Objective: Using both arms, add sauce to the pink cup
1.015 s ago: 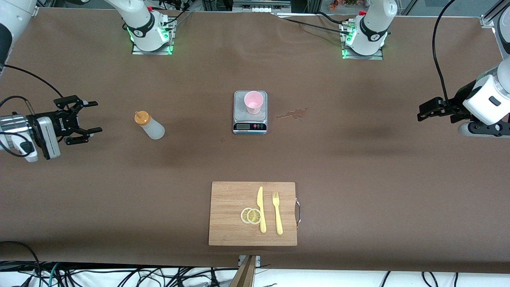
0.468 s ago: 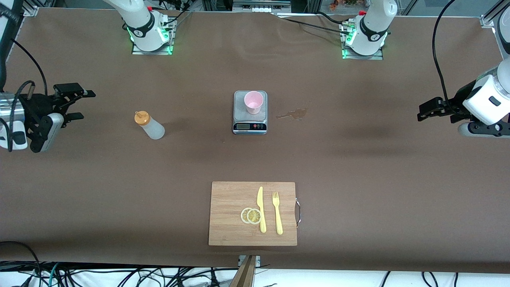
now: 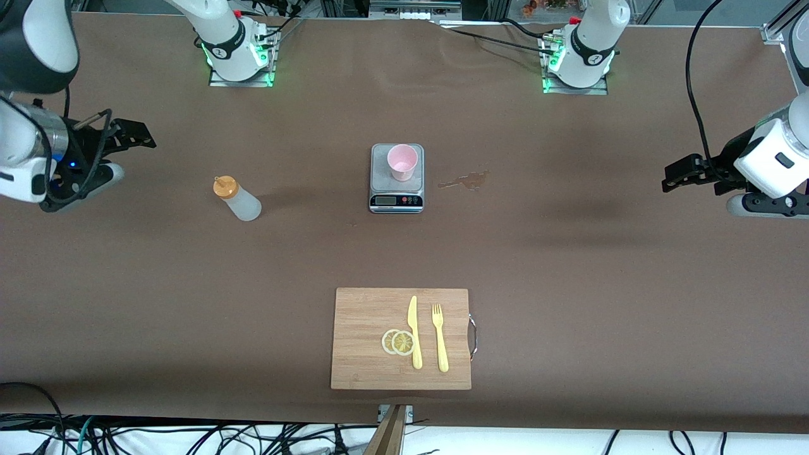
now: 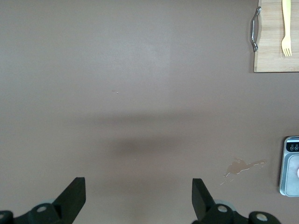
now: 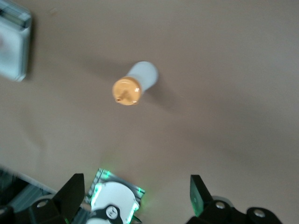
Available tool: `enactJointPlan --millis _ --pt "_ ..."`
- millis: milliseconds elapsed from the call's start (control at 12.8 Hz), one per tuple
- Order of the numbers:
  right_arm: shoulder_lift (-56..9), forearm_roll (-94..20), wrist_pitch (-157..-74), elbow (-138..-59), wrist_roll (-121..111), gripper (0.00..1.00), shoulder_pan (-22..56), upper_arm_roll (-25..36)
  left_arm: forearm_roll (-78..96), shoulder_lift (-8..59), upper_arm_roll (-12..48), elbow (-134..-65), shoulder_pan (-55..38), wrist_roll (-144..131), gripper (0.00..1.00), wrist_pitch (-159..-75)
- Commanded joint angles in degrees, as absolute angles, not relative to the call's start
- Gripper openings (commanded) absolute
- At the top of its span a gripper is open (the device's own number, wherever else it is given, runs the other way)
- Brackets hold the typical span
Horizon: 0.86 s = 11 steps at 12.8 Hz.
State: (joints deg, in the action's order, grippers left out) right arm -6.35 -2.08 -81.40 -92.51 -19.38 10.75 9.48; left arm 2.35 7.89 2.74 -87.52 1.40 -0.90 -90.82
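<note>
The sauce bottle [image 3: 238,200], whitish with an orange cap, stands on the brown table toward the right arm's end; in the right wrist view the bottle [image 5: 135,84] shows from above. The pink cup [image 3: 402,162] stands on a small scale [image 3: 396,189] at mid-table. My right gripper [image 3: 140,136] hangs open and empty over the table's right-arm end, apart from the bottle; its open jaws [image 5: 135,179] frame the arm's base. My left gripper [image 3: 671,177] waits open and empty over the table's other end, its fingers [image 4: 137,182] over bare table.
A wooden cutting board [image 3: 366,354] near the front camera carries lemon slices [image 3: 398,342], a yellow knife [image 3: 414,332] and a fork [image 3: 439,338]. A brownish spill [image 3: 464,181] lies beside the scale toward the left arm's end.
My right gripper has risen and swung away from the front camera, turning its wrist, still open. The left arm, bottle and cup have not moved.
</note>
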Motion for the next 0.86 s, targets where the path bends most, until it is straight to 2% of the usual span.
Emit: enactJointPlan --millis 0,234,468,781 --pt "3.67 -0.09 -91.99 -104.92 -5.76 1.0 7.3 3.71 2.11 8.17 2.9 -86.48 1.67 0.35 1.0 -89.74" --pt "3.87 -1.41 -92.81 -103.28 -5.1 1.0 3.26 2.72 2.11 8.17 2.9 -86.48 1.76 0.35 1.0 -89.74" --pt "0.63 -1.31 -92.81 -97.05 -4.57 1.0 3.08 2.37 2.11 8.17 2.9 -86.48 1.67 0.26 1.0 -89.74" --pt "0.7 -1.32 -92.64 -96.85 -4.22 1.0 3.25 2.37 2.11 8.17 2.9 -86.4 1.67 0.26 1.0 -89.74"
